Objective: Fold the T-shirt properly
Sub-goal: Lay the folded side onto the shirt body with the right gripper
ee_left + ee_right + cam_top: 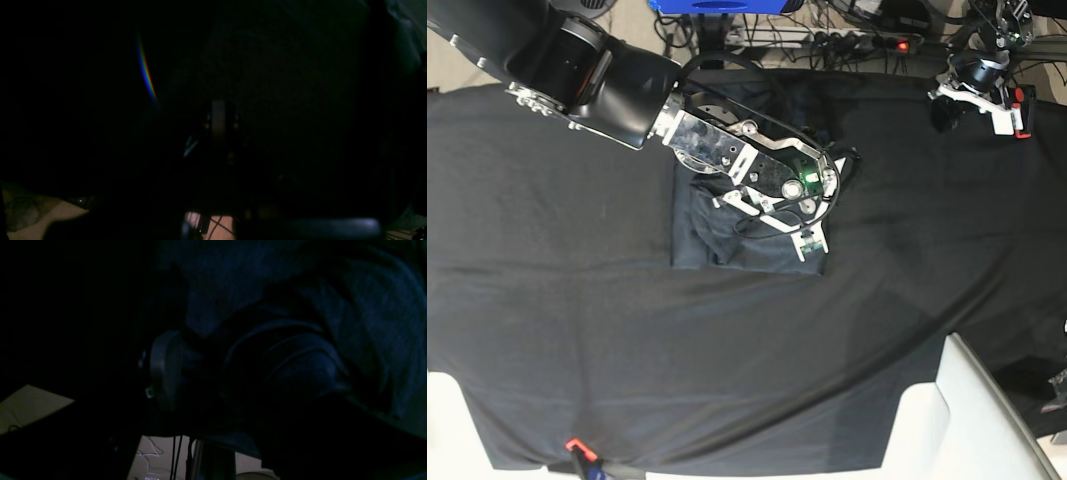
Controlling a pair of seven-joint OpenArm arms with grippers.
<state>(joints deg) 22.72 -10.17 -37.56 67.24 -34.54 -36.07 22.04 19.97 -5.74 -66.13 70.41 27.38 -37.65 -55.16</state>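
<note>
Seen from above, a surface (547,300) draped in a smooth black cloth (927,250) fills most of the view. The T-shirt (717,235), dark charcoal grey, lies rumpled and only partly folded, slightly left of the middle, towards the far edge. The right arm (597,65) reaches in from the upper left, and the right claw (812,240) hangs over the shirt's near right corner; it is released and grasping no fabric, though its wrist view is almost black and shows only one pale finger (163,370) beside rumpled grey knit. The left claw (947,110) sits at the far right edge, well apart from the shirt, clenched with nothing in it. A green light glows on the right wrist. No brand, label or writing can be read anywhere.
</note>
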